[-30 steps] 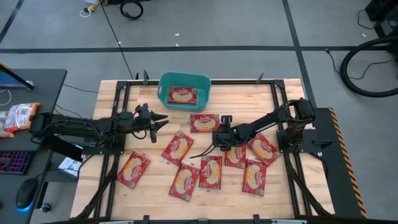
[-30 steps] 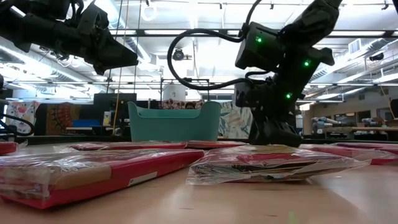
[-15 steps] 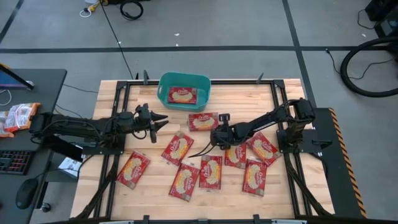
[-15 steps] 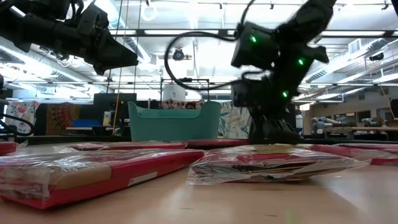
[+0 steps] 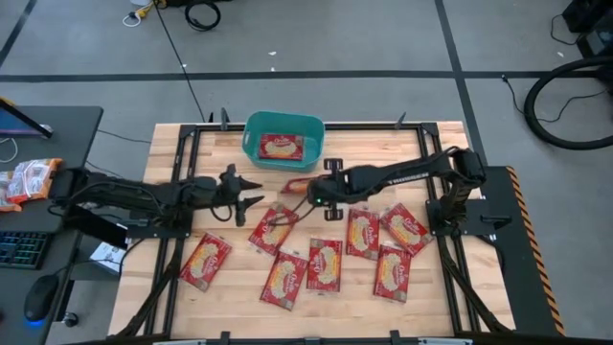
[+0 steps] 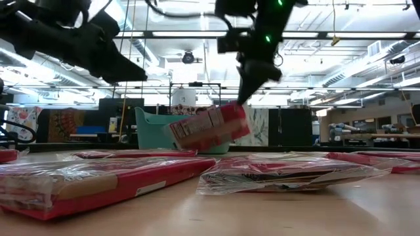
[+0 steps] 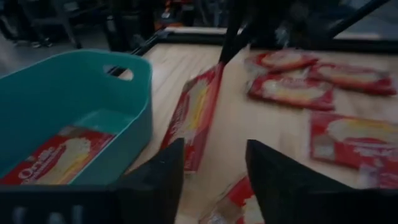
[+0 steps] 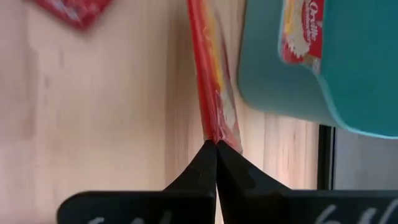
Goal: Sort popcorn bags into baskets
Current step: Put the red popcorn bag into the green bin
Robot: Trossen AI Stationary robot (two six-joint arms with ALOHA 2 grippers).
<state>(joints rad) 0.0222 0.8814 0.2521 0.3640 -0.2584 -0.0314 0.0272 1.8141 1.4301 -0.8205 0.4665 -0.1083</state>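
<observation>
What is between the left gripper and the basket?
In the high view, only bare table lies between the left gripper and the basket; the held bag hangs off to the side.

The teal plastic rectangular tub (image 5: 283,140) stands open-topped at the far edge; one flat red popcorn packet (image 5: 299,185) hangs just before it. Bare wooden table (image 5: 177,144) flanks both sides.

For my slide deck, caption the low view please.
Right claw lifts a flat red popcorn packet by its edge before the teal plastic tub; other packets lie on the wooden table.
</observation>
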